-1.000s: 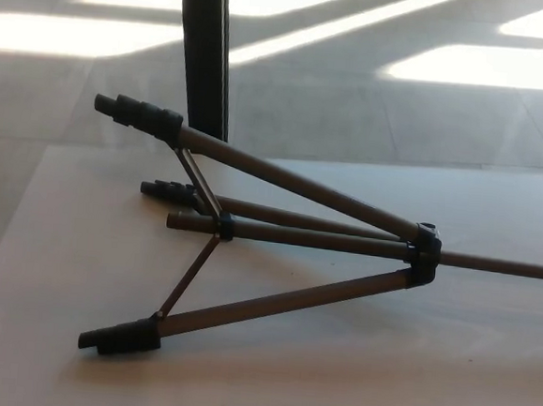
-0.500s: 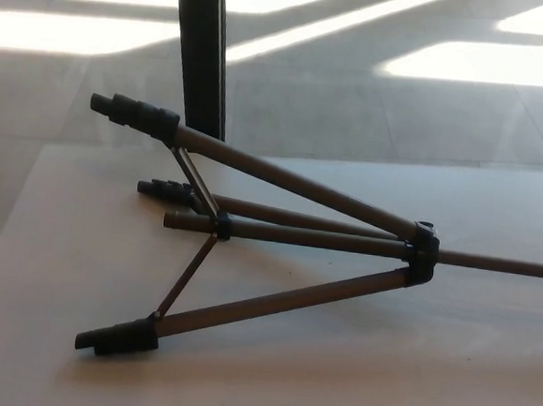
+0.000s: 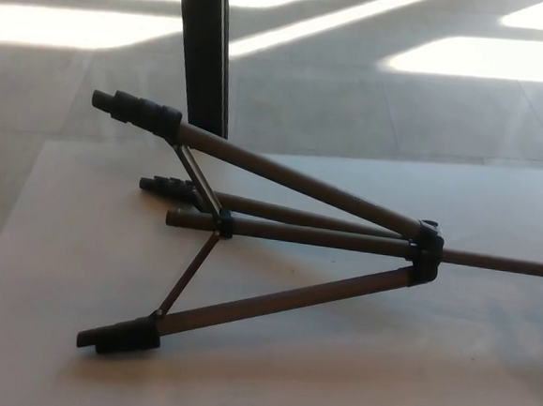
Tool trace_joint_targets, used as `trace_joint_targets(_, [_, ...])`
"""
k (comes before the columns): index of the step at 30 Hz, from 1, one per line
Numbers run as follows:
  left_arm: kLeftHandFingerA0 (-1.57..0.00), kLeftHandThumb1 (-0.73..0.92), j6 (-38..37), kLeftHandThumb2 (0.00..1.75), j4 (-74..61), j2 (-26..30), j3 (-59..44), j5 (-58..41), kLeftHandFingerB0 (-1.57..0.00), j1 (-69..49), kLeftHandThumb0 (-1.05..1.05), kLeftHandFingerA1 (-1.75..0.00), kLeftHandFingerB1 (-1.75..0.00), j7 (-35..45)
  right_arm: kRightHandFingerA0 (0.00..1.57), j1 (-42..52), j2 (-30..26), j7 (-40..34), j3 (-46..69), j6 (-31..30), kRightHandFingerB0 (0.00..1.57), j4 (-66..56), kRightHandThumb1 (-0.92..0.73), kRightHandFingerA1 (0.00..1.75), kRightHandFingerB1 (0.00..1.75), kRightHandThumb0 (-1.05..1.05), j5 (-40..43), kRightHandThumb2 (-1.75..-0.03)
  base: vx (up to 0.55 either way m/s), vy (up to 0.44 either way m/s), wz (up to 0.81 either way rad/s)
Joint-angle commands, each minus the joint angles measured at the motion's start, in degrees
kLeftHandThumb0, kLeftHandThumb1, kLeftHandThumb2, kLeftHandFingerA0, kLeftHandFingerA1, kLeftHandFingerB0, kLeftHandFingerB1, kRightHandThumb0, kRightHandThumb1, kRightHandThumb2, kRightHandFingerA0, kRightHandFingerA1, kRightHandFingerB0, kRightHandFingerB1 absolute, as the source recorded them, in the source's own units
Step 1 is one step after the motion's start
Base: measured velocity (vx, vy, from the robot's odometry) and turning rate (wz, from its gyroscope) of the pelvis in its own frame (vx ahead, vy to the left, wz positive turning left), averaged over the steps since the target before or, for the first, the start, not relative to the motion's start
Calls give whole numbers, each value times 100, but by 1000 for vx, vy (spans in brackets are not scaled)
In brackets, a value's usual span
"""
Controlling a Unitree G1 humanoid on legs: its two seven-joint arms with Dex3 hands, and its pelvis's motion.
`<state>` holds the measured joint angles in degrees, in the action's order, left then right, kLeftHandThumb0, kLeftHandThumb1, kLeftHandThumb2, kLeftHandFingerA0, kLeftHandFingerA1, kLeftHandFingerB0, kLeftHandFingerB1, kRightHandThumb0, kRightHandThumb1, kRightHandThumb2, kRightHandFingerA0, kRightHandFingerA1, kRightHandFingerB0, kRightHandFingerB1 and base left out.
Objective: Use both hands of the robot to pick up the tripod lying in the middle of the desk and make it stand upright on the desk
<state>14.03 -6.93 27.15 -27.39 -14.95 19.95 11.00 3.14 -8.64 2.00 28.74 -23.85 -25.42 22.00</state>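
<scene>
Tripod (image 3: 287, 247) lies on its side mid-desk (image 3: 52, 242), legs splayed open, not yet picked up. Long axis runs along the desk's length: rubber feet toward the left edge, hub (image 3: 425, 253) right of centre, centre column (image 3: 502, 264) running on past the right edge of view. One leg (image 3: 255, 167) angles up off the surface toward the far-left corner, one leg (image 3: 254, 303) rests toward the near-left corner, a third lies between them; thin braces hold the spread, which looks like why the upper leg stays raised. Neither robot hand is in view, so nothing is grasping it and I can't tell their state. Dark post (image 3: 205, 52) stands on the floor behind the far edge. Judged: task at the start.
</scene>
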Motion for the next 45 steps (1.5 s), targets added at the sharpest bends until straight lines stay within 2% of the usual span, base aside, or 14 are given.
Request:
trace_joint_targets(1, [-39,65,1413,60,-1266,751,1839,80,-37,2324,-69,-58,-40,759,58,-119,628,-481,-2067,-1544,53,-1544,-69,82,55,-69,381,-60,0,0,0])
trace_joint_targets(16, [-37,62,419,58,-297,615,3926,1693,-33,3652,-62,-59,-42,965,65,419,1829,-1030,-2959,-1252,57,-825,-64,91,57,-72,46,-60,0,0,0])
trace_joint_targets(17, [-31,49,372,85,-258,639,4005,1769,-29,3717,-65,-61,-53,983,66,422,1888,-1065,-2972,-1250,56,-804,-64,91,57,-73,22,-60,0,0,0])
trace_joint_targets(18, [-32,63,291,59,-187,687,4170,1944,-34,3849,-64,-57,-43,1024,67,425,1984,-1131,-2994,-1246,56,-754,-64,91,58,-74,-23,-60,0,0,0])
trace_joint_targets(23, [-33,63,-157,59,101,835,4733,2626,-38,4127,-66,-59,-42,981,63,419,2163,-1168,-3038,-1174,57,-543,-65,92,62,-73,-103,-60,0,0,0])
trace_joint_targets(24, [-27,66,-198,60,179,913,4955,2795,-33,4204,-69,-57,-38,1147,65,421,2171,-1214,-3051,-1258,58,-566,-48,87,65,-76,-122,-86,0,0,0])
trace_joint_targets(25, [-26,67,-202,61,195,980,5088,2900,-31,4237,-72,-55,-37,1254,66,428,2160,-1213,-3079,-1240,61,-557,-65,91,61,-73,-167,-60,0,0,0])
trace_joint_targets(30, [-18,64,-381,60,248,1403,5855,3627,-23,4398,-81,-48,-33,1787,67,393,2137,-1186,-3039,-1281,60,-517,-64,92,60,-73,-143,-61,0,0,0])
trace_joint_targets(33, [-3,51,-416,94,449,1529,6661,4524,-9,4670,-85,-35,-32,2238,61,398,2080,-1144,-3038,-1294,58,-528,-65,92,61,-74,-132,-60,0,0,0])
trace_joint_targets(34, [-1,63,-484,60,600,1488,6815,4644,-13,4697,-89,-38,-28,2224,62,387,2078,-1151,-3028,-1315,58,-534,-65,91,61,-74,-119,-60,0,0,0])
trace_joint_targets(36, [-4,51,-324,96,850,1342,7138,4809,-13,4814,-88,-13,-26,2345,62,363,2066,-1168,-3019,-1356,58,-531,-65,88,59,-73,-122,-60,0,0,0])
trace_joint_targets(37, [0,63,-340,60,1009,1247,7246,4857,-11,4835,-94,-34,-28,2256,61,368,2032,-1123,-3045,-1320,55,-512,-66,89,58,-74,-139,-60,0,0,0])
trace_joint_targets(42, [-3,52,-195,99,1477,784,7811,5101,-11,4958,-90,-13,-32,2089,64,520,2110,-1191,-3221,-1268,57,-477,-68,89,61,-73,-241,-61,0,0,0])
trace_joint_targets(45, [0,63,-47,60,1645,503,8085,5200,-10,4933,-95,-34,-33,1929,64,647,2139,-1229,-3330,-1257,55,-454,-67,89,62,-74,-284,-60,0,0,0])
